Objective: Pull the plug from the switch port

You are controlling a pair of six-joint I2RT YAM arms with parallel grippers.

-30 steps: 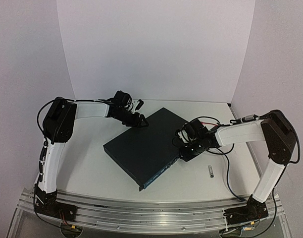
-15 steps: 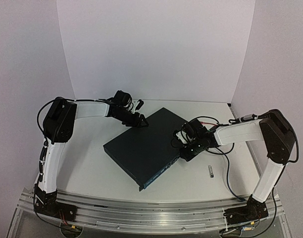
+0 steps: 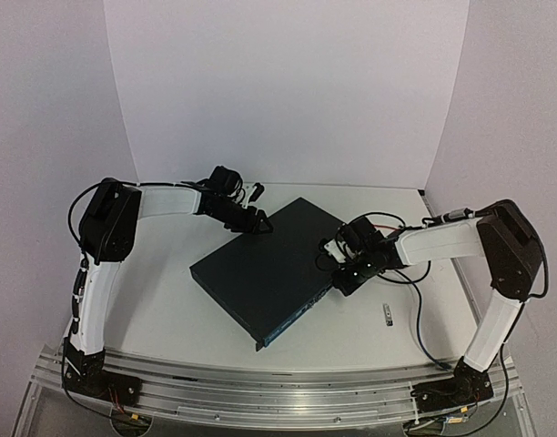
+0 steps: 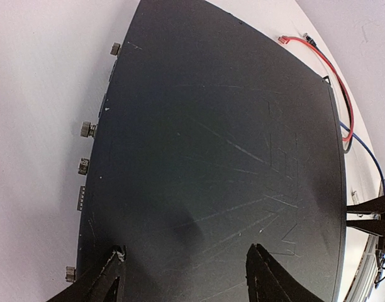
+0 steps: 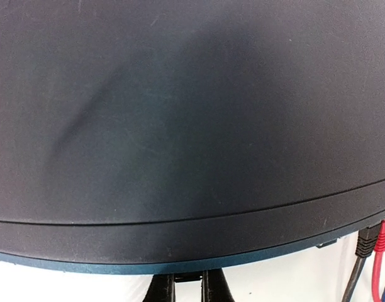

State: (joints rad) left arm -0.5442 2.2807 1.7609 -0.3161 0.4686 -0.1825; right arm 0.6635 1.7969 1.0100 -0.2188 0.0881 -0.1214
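Observation:
The switch (image 3: 260, 273) is a flat dark box lying at an angle in the middle of the table; it fills the left wrist view (image 4: 211, 157) and the right wrist view (image 5: 180, 94). My left gripper (image 3: 258, 223) rests over its back left edge, open, with nothing between the fingers (image 4: 186, 277). My right gripper (image 3: 338, 275) is at the switch's right edge. Its fingers (image 5: 162, 288) stand close together around a small dark plug (image 5: 187, 275) that sits against the switch's blue-edged face. The sockets themselves are hidden.
Red, blue and black cables (image 3: 397, 273) trail under the right arm and show at the lower right of the right wrist view (image 5: 372, 251). A small silver piece (image 3: 388, 314) lies on the table right of the switch. Screws (image 4: 85, 129) stick out of the switch's left side.
My right gripper has shifted slightly to the left, towards the switch. The left arm and the switch have not moved.

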